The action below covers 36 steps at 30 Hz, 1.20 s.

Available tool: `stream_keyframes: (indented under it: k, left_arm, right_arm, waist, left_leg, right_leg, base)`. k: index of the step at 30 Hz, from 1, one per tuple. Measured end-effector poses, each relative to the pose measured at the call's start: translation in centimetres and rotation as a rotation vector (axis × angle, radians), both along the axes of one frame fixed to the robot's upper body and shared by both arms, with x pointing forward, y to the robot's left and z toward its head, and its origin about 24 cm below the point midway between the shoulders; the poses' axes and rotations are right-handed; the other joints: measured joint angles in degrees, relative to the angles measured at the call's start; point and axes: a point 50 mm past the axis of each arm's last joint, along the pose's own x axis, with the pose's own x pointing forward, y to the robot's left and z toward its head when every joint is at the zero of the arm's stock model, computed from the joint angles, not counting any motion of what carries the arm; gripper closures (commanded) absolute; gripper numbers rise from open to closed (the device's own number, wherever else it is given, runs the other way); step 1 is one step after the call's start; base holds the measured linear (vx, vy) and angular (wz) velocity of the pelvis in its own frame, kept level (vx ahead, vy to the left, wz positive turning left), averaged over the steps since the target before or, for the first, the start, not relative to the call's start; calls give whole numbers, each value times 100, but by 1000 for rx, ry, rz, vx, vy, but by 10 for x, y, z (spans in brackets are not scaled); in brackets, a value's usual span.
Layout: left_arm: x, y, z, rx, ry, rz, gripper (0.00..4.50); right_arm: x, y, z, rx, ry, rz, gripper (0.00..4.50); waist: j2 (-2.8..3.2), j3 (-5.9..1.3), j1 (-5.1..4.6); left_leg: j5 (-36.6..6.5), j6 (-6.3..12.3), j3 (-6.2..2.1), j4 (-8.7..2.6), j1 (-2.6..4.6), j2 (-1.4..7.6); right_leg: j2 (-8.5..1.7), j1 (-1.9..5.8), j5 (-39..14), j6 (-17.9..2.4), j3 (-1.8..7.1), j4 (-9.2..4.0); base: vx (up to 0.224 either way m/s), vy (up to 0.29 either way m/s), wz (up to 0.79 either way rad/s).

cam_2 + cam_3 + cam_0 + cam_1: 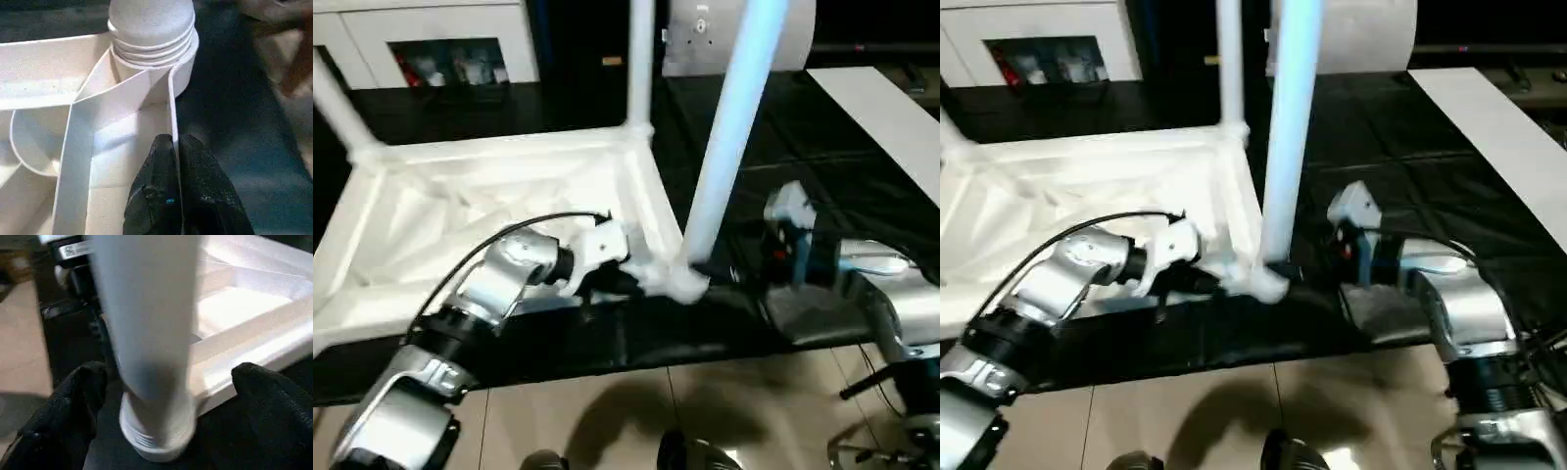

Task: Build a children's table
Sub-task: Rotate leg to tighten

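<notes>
Table top (pixel 499 186) lies upside down on black work table (pixel 803 147), legs up. Left claw (pixel 175 147) pinched closed on the top's thin rim wall, just short of the corner socket (pixel 151 46). Right claw (pixel 166 382) wide open, fingers (pixel 73 396) either side of that corner's leg (pixel 729 137), not touching.

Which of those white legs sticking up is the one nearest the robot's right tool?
The leg at the tabletop's near corner, rising right before the open right tool. The other legs stand at the far corners.
</notes>
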Motion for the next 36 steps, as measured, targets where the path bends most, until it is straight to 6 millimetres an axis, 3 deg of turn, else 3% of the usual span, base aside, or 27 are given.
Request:
stream_keyframes:
  k: [8,20,31,34,36]
  left_arm:
    - [-9,2,2,46,6,-166,450]
    - [-10,3,4,50,1,-197,450]
    - [-10,1,6,29,45,-159,450]
    - [-7,2,6,22,56,-93,450]
    - [-1,5,6,17,41,18,450]
  right_arm:
    - [-7,11,-4,8,95,223,66]
    - [-9,17,-4,23,157,331,168]
    - [-13,21,-8,104,211,268,239]
    - [-11,24,-9,122,194,186,242]
    - [-5,30,-11,140,158,65,242]
  waist:
    - [-33,0,56]
    - [-37,-1,100]
    - [-38,-1,109]
    - [-38,-2,82]
    - [-40,-3,-7]
  left_leg:
    - [-3,2,-6,-5,7,-8]
    - [-1,0,-1,-19,1,-7]
    - [0,0,1,-20,5,-6]
    - [7,-9,4,-19,10,-7]
    - [20,-33,4,-15,12,-4]
  right_leg:
    - [-9,21,4,8,23,16]
    - [-1,-12,-1,0,32,40]
    - [-1,-12,-1,0,34,43]
    - [0,-10,-1,0,35,42]
    - [3,-10,0,1,27,37]
  base:
    - [0,0,0]
    - [0,0,0]
    - [0,0,0]
    - [0,0,0]
    - [0,0,0]
